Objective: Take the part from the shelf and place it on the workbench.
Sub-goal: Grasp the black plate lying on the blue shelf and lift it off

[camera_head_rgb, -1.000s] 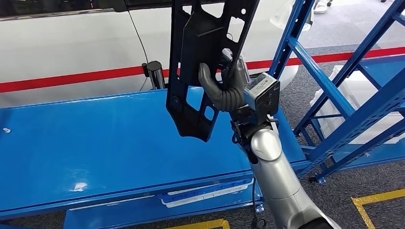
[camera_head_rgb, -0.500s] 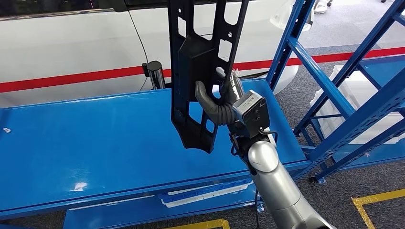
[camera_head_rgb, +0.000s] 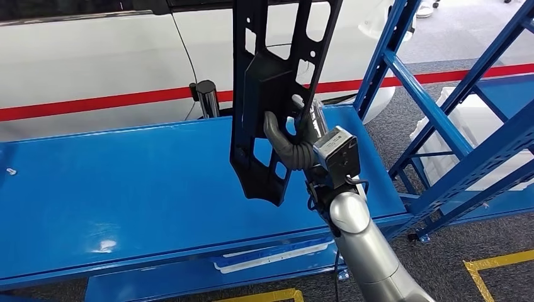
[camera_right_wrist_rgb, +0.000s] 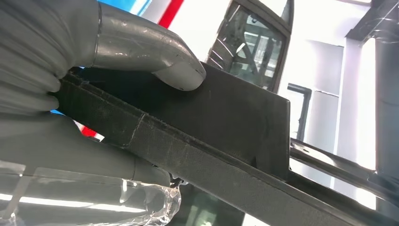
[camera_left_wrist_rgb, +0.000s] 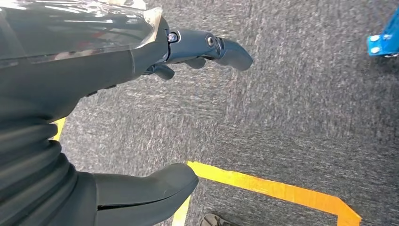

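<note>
A long black plastic part (camera_head_rgb: 267, 94) with several cut-outs hangs upright above the blue workbench (camera_head_rgb: 126, 189), its lower end clear of the surface. My right hand (camera_head_rgb: 291, 141) grips it at mid-height, thumb pressed on its front face. The right wrist view shows my thumb (camera_right_wrist_rgb: 155, 52) on the black part (camera_right_wrist_rgb: 221, 122) from close up. My left hand (camera_left_wrist_rgb: 141, 113) hangs over the grey carpet (camera_left_wrist_rgb: 301, 94), holding nothing, its fingers (camera_left_wrist_rgb: 211, 47) apart from the thumb (camera_left_wrist_rgb: 150, 188).
A blue steel shelf frame (camera_head_rgb: 453, 107) stands to the right of the workbench. A white car (camera_head_rgb: 94, 50) with a red stripe stands behind the bench, with a black post (camera_head_rgb: 206, 99) at its far edge. Yellow floor tape (camera_head_rgb: 497, 261) marks the carpet.
My right hand has lowered the part slightly and turned it a little; the part stays upright in the grip. The view has shifted slightly.
</note>
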### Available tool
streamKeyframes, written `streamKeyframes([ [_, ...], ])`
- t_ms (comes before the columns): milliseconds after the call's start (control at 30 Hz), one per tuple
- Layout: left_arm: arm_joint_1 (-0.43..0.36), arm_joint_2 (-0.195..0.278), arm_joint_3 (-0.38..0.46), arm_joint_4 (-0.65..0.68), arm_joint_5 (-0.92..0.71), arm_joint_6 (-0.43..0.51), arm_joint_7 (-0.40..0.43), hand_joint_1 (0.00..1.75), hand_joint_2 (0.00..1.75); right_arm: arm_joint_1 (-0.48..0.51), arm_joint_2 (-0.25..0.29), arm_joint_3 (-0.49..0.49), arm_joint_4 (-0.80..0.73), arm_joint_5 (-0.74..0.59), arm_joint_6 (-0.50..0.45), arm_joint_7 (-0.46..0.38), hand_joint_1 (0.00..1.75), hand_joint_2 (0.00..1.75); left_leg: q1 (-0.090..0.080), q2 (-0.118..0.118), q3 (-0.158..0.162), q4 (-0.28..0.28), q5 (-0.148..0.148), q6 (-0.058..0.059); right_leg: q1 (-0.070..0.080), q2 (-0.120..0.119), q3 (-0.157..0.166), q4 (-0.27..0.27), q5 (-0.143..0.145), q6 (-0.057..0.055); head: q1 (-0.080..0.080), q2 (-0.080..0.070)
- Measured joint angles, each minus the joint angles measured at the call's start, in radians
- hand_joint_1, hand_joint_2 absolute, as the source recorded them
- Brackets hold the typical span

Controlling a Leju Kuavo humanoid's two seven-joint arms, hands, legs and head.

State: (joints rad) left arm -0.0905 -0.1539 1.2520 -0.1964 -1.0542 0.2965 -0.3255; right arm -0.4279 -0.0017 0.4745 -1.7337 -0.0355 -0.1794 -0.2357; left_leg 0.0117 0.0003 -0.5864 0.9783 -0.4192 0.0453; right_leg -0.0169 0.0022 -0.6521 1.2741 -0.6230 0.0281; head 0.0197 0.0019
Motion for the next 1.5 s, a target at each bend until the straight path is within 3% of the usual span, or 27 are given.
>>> streamKeyframes([
  [33,0.000,-0.002,0.002,0.000,0.002,0.003,0.002,0.00,1.75,0.005,-0.001,0.000,0.000,0.000,0.000,-0.001,1.75,1.75,0.002,-0.001,-0.001,0.001,0.000,-0.002,-0.004,0.000,0.000,-0.005,0.013,0.011,0.000,0.000],
  [100,0.000,-0.006,0.005,0.000,0.005,0.002,0.003,0.00,1.75,0.009,-0.002,-0.001,0.000,0.002,-0.001,-0.005,1.75,1.75,0.008,-0.002,-0.002,0.007,-0.002,-0.014,-0.017,-0.002,0.055,-0.125,0.073,0.040,0.000,0.000],
  [167,0.000,-0.005,0.008,-0.001,0.010,-0.013,-0.002,0.00,1.75,0.011,-0.001,-0.002,0.001,0.007,-0.001,-0.010,1.75,1.75,0.010,-0.006,-0.008,0.019,-0.005,-0.032,-0.018,0.004,0.111,-0.230,0.118,0.051,0.001,0.000],
  [200,0.000,-0.003,0.011,-0.002,0.017,-0.028,-0.009,0.00,1.75,0.013,-0.001,-0.003,0.002,0.010,0.000,-0.012,1.75,1.75,0.009,-0.008,-0.013,0.026,-0.005,-0.040,-0.017,0.008,0.120,-0.250,0.125,0.046,0.002,0.000],
  [267,0.000,0.001,0.020,-0.002,0.041,-0.075,-0.025,0.00,1.75,0.018,0.001,-0.006,0.003,0.015,0.001,-0.015,1.75,1.75,0.008,-0.012,-0.021,0.034,0.000,-0.051,-0.015,0.013,0.108,-0.243,0.126,0.029,0.001,0.000],
  [333,0.001,0.005,0.033,-0.003,0.063,-0.132,-0.039,0.00,1.75,0.023,0.004,-0.010,0.003,0.018,0.005,-0.017,1.75,1.75,0.014,-0.011,-0.036,0.052,-0.017,-0.059,-0.017,0.011,0.096,-0.239,0.131,0.012,-0.002,0.000],
  [400,0.001,0.009,0.042,-0.003,0.072,-0.173,-0.047,0.00,1.75,0.026,0.007,-0.014,0.003,0.022,0.011,-0.020,1.75,1.75,0.017,-0.005,-0.069,0.131,-0.083,-0.064,-0.014,0.010,0.082,-0.238,0.142,-0.007,-0.003,0.000],
  [467,0.001,0.014,0.046,-0.003,0.077,-0.207,-0.051,0.00,1.75,0.034,0.008,-0.018,0.003,0.026,0.017,-0.024,1.75,1.75,0.017,-0.003,-0.115,0.261,-0.158,-0.066,-0.003,0.007,0.067,-0.238,0.152,-0.023,-0.003,0.000],
  [500,0.001,0.017,0.049,-0.003,0.080,-0.226,-0.054,0.00,1.75,0.039,0.008,-0.020,0.003,0.028,0.021,-0.026,1.75,1.75,0.016,-0.003,-0.127,0.307,-0.176,-0.063,0.003,0.006,0.059,-0.238,0.157,-0.030,-0.003,0.000],
  [533,0.001,0.020,0.052,-0.003,0.085,-0.246,-0.056,0.00,1.75,0.046,0.008,-0.022,0.003,0.028,0.024,-0.028,1.75,1.75,0.013,-0.003,-0.121,0.316,-0.175,-0.057,0.010,0.005,0.052,-0.238,0.162,-0.035,-0.004,0.000],
  [600,0.001,0.025,0.061,-0.003,0.103,-0.289,-0.065,0.00,1.75,0.054,0.007,-0.026,0.003,0.028,0.030,-0.033,1.75,1.75,0.001,-0.004,-0.050,0.224,-0.134,-0.030,0.022,0.006,0.041,-0.238,0.173,-0.042,-0.004,0.000],
  [667,-0.001,0.034,0.072,-0.004,0.126,-0.330,-0.076,0.00,1.75,0.057,0.007,-0.030,0.003,0.025,0.035,-0.038,1.75,1.75,-0.018,-0.001,0.034,0.097,-0.107,0.009,0.025,0.005,0.036,-0.240,0.183,-0.043,-0.001,0.000],
  [733,-0.003,0.041,0.083,-0.008,0.141,-0.357,-0.085,0.00,1.75,0.061,0.007,-0.035,0.002,0.021,0.039,-0.042,1.75,1.75,-0.036,0.003,0.063,0.045,-0.098,0.029,0.015,0.001,0.036,-0.244,0.194,-0.033,0.000,0.000],
  [833,-0.001,0.045,0.091,-0.012,0.147,-0.369,-0.090,0.00,1.75,0.074,0.008,-0.043,0.000,0.025,0.044,-0.048,1.75,1.75,-0.039,0.005,0.067,0.004,-0.057,0.036,0.011,-0.002,0.028,-0.246,0.200,-0.016,-0.005,0.000],
  [900,-0.001,0.042,0.094,-0.013,0.147,-0.369,-0.090,0.00,1.75,0.081,0.008,-0.048,-0.002,0.035,0.046,-0.052,1.75,1.75,-0.029,0.009,0.060,-0.024,-0.024,0.034,0.014,-0.001,0.002,-0.194,0.153,-0.018,-0.004,0.000],
  [967,-0.001,0.036,0.096,-0.013,0.145,-0.370,-0.091,0.00,1.75,0.089,0.007,-0.053,-0.003,0.045,0.050,-0.054,1.75,1.75,-0.025,0.012,0.035,-0.026,-0.003,0.025,0.006,-0.001,-0.034,-0.079,0.080,-0.016,-0.002,0.000],
  [1033,-0.001,0.027,0.096,-0.013,0.142,-0.370,-0.093,0.00,1.75,0.100,0.007,-0.058,-0.004,0.055,0.055,-0.053,1.75,1.75,-0.017,0.013,0.008,-0.025,0.015,0.011,-0.006,-0.001,-0.044,0.001,0.052,0.004,-0.002,0.000],
  [1067,-0.001,0.024,0.096,-0.013,0.140,-0.370,-0.094,0.00,1.75,0.104,0.007,-0.061,-0.004,0.059,0.056,-0.052,1.75,1.75,-0.012,0.013,-0.005,-0.023,0.024,0.003,-0.012,-0.001,-0.026,-0.005,0.063,0.020,-0.002,0.000],
  [1133,-0.001,0.020,0.096,-0.013,0.136,-0.370,-0.096,0.00,1.75,0.107,0.008,-0.066,-0.005,0.064,0.058,-0.051,1.75,1.75,0.000,0.014,-0.036,-0.007,0.038,-0.014,-0.026,-0.003,0.061,-0.120,0.096,0.056,-0.002,0.000],
  [1167,-0.002,0.019,0.096,-0.014,0.134,-0.370,-0.097,0.00,1.75,0.107,0.009,-0.068,-0.006,0.066,0.058,-0.051,1.75,1.75,0.004,0.014,-0.053,0.005,0.043,-0.023,-0.027,-0.001,0.110,-0.188,0.101,0.066,0.000,0.000],
  [1200,-0.002,0.019,0.096,-0.014,0.133,-0.370,-0.098,0.00,1.75,0.108,0.010,-0.070,-0.008,0.067,0.059,-0.051,1.75,1.75,0.004,0.013,-0.065,0.018,0.047,-0.031,-0.027,0.000,0.138,-0.236,0.098,0.066,0.001,0.000],
  [1233,-0.002,0.019,0.096,-0.015,0.132,-0.370,-0.099,0.00,1.75,0.109,0.012,-0.071,-0.010,0.069,0.060,-0.050,1.75,1.75,0.002,0.012,-0.073,0.028,0.051,-0.036,-0.024,0.002,0.148,-0.255,0.088,0.059,0.001,0.000],
  [1333,0.001,0.018,0.096,-0.015,0.129,-0.373,-0.105,0.00,1.75,0.112,0.019,-0.076,-0.013,0.085,0.067,-0.049,1.75,1.75,0.007,0.009,-0.087,0.041,0.054,-0.048,-0.026,0.003,0.125,-0.243,0.095,0.021,-0.003,0.000],
  [1367,0.002,0.018,0.096,-0.015,0.128,-0.376,-0.109,0.00,1.75,0.113,0.021,-0.077,-0.014,0.093,0.070,-0.049,1.75,1.75,0.010,0.008,-0.097,0.058,0.029,-0.051,-0.026,0.003,0.117,-0.243,0.103,0.007,-0.004,0.000],
  [1433,0.003,0.017,0.096,-0.015,0.127,-0.382,-0.116,0.00,1.75,0.117,0.027,-0.081,-0.016,0.106,0.075,-0.049,1.75,1.75,0.013,0.006,-0.127,0.152,-0.072,-0.058,-0.024,0.001,0.097,-0.243,0.125,-0.014,-0.006,0.000],
  [1467,0.003,0.016,0.096,-0.015,0.127,-0.385,-0.120,0.00,1.75,0.121,0.029,-0.084,-0.017,0.111,0.076,-0.050,1.75,1.75,0.013,0.005,-0.142,0.219,-0.123,-0.060,-0.020,0.001,0.086,-0.243,0.136,-0.020,-0.007,0.000],
  [1500,0.003,0.016,0.096,-0.015,0.127,-0.387,-0.124,0.00,1.75,0.125,0.030,-0.087,-0.018,0.115,0.077,-0.050,1.75,1.75,0.013,0.003,-0.152,0.280,-0.155,-0.061,-0.017,0.001,0.072,-0.242,0.147,-0.022,-0.008,0.000],
])
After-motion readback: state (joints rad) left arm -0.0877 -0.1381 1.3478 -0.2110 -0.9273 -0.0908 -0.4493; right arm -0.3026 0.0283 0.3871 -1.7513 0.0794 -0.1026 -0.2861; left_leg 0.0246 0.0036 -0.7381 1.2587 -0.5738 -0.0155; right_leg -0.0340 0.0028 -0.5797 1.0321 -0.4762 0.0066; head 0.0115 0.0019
